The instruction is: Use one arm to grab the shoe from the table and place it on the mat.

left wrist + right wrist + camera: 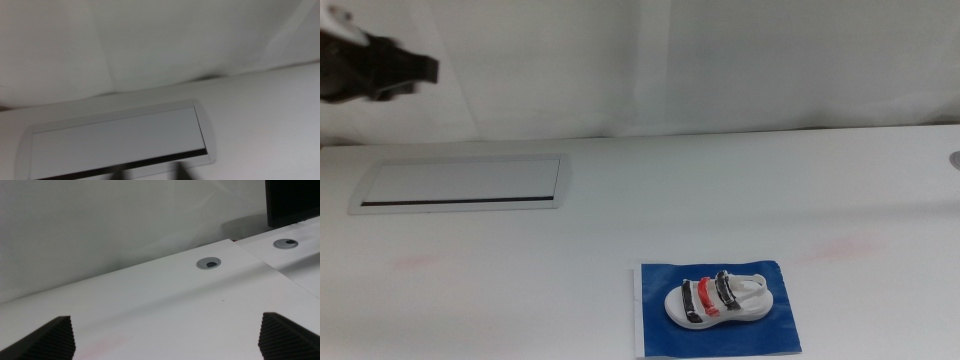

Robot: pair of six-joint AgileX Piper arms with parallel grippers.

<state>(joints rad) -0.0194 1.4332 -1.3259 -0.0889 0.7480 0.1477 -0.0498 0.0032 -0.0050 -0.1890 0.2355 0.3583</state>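
Note:
The shoe (718, 297), a small white sandal with two black straps and a red one between them, lies on its sole on the dark-blue mat (660, 325) at the front of the white table (720, 190). No gripper touches it. The left arm (360, 68) is raised at the far left, well above the table, and blurred. Its gripper (425, 68) holds nothing. In the left wrist view only its dark jaw tips show, apart and empty around the gripper's middle (151, 176). My right gripper (167, 340) is open and empty, out of the middle view.
A light-grey inset panel (460, 184) lies in the table at the back left, below the left gripper; it also shows in the left wrist view (117, 140). Round grey cable grommets (209, 263) sit at the table's right end. A white wall stands behind.

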